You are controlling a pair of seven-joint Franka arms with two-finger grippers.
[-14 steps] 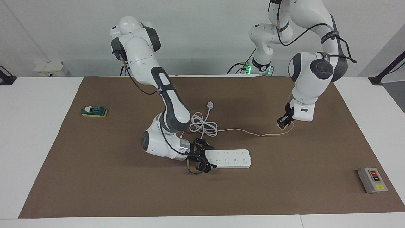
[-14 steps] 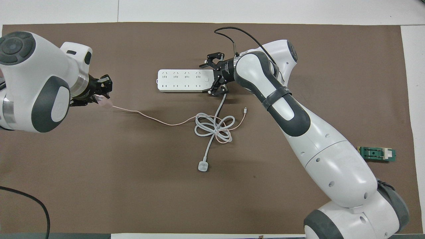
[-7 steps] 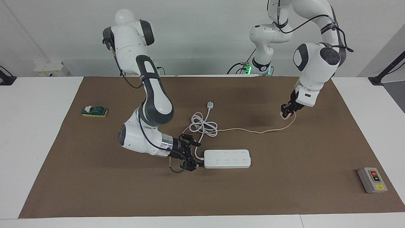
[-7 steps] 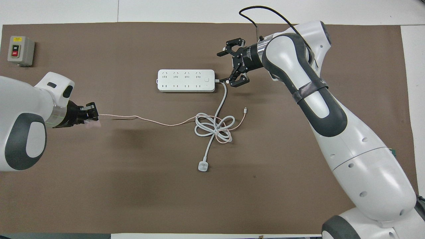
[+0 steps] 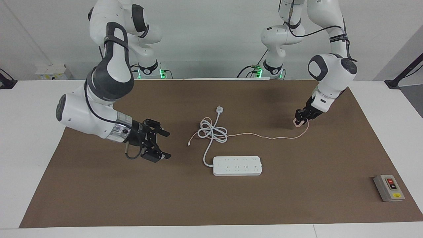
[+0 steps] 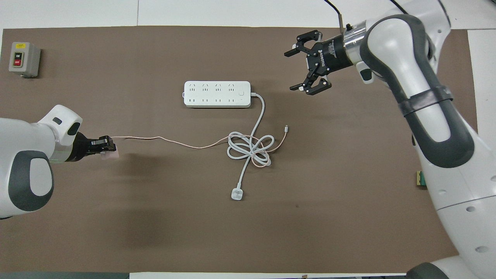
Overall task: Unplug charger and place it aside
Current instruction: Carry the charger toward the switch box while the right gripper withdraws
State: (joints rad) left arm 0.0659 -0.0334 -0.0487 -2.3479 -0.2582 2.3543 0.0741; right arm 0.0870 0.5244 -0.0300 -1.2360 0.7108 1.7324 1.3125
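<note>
The pale pink charger (image 5: 298,123) (image 6: 113,154) is unplugged, and my left gripper (image 5: 300,119) (image 6: 105,145) is shut on it low over the mat, toward the left arm's end of the table. Whether it touches the mat I cannot tell. Its thin pink cable (image 5: 257,135) (image 6: 174,142) trails across the mat into the white coiled cord (image 5: 213,132) (image 6: 250,149). The white power strip (image 5: 237,165) (image 6: 217,94) lies flat with nothing plugged in its sockets. My right gripper (image 5: 168,144) (image 6: 290,71) hangs open and holds nothing, over bare mat well off the strip's cord end.
The strip's white plug (image 5: 219,109) (image 6: 236,193) lies loose, nearer to the robots than the coil. A grey switch box (image 5: 389,187) (image 6: 23,59) sits near the mat's corner at the left arm's end. A small green block (image 6: 421,179) peeks out beside the right arm.
My right gripper has left the power strip's cord end, pulling back toward the right arm's end of the table, still open. My left gripper has carried the charger lower and a little nearer the robots.
</note>
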